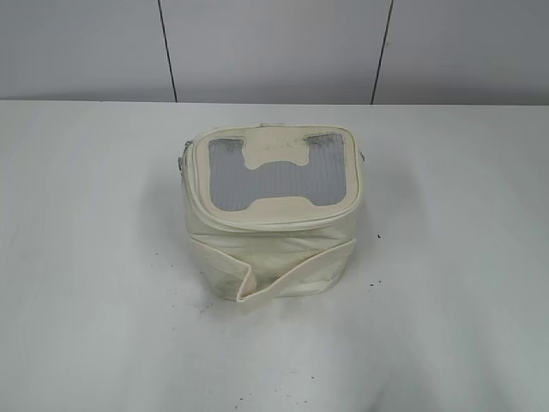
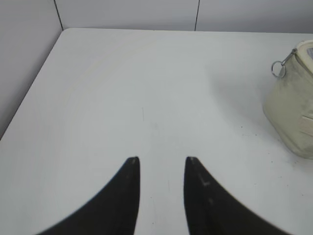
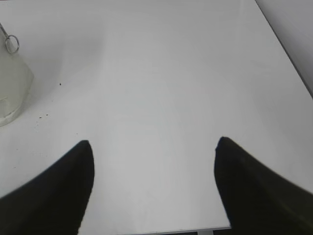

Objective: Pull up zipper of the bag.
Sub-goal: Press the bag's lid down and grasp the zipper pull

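Note:
The cream bag (image 1: pixel 273 215) stands in the middle of the white table, lid up, with a grey ribbed window and a bone-shaped patch. The zipper (image 1: pixel 283 219) runs round the lid rim. One silver ring pull (image 2: pixel 279 68) hangs at the bag's left side; the bag (image 2: pixel 293 112) shows at the right edge of the left wrist view. Another ring pull (image 3: pixel 12 44) shows at the bag (image 3: pixel 12 88) in the right wrist view. My left gripper (image 2: pixel 161 159) is open and empty, left of the bag. My right gripper (image 3: pixel 152 142) is wide open and empty, right of it. Neither arm shows in the exterior view.
The white table (image 1: pixel 446 283) has small dark specks near the bag. A grey panelled wall (image 1: pixel 274 47) runs behind the table's far edge. The table's near edge (image 3: pixel 195 229) shows below my right gripper.

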Controlling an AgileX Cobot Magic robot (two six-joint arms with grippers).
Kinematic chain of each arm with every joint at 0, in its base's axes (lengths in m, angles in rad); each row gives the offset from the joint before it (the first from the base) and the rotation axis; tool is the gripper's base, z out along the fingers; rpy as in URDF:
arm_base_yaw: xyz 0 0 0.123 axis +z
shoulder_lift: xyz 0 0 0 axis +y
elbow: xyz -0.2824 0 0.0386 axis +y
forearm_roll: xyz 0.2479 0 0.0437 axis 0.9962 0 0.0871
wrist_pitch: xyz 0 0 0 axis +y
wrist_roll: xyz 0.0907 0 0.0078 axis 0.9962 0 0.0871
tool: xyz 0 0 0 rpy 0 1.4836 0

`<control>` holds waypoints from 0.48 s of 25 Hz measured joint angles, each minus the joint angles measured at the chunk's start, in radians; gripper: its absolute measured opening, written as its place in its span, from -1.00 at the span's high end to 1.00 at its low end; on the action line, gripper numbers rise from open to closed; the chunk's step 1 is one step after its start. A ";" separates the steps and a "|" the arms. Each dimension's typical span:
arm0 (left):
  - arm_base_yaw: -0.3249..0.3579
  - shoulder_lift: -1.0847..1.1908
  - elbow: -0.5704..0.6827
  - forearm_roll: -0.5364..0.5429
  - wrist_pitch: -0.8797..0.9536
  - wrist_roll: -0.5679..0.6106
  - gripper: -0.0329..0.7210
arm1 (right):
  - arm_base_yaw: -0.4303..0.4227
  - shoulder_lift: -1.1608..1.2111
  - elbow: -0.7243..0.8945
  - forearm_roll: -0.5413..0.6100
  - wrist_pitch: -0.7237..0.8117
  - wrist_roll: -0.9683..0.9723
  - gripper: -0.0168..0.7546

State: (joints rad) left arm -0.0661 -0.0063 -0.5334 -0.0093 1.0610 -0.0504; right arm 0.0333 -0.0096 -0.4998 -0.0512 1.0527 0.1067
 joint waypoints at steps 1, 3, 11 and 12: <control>0.000 0.000 0.000 0.000 0.000 0.000 0.26 | 0.000 0.000 0.000 0.000 0.000 0.000 -0.53; 0.000 0.000 0.000 0.000 0.000 0.000 0.26 | 0.000 0.000 0.000 0.000 0.000 0.000 -0.53; 0.000 0.000 0.000 0.000 0.000 0.000 0.26 | 0.000 0.000 0.000 0.000 0.000 0.000 -0.53; 0.000 0.000 0.000 0.000 0.000 0.000 0.26 | 0.000 0.000 0.000 0.000 0.000 0.000 -0.53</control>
State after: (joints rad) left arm -0.0661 -0.0063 -0.5334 -0.0093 1.0610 -0.0504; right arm 0.0333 -0.0096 -0.4998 -0.0512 1.0527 0.1067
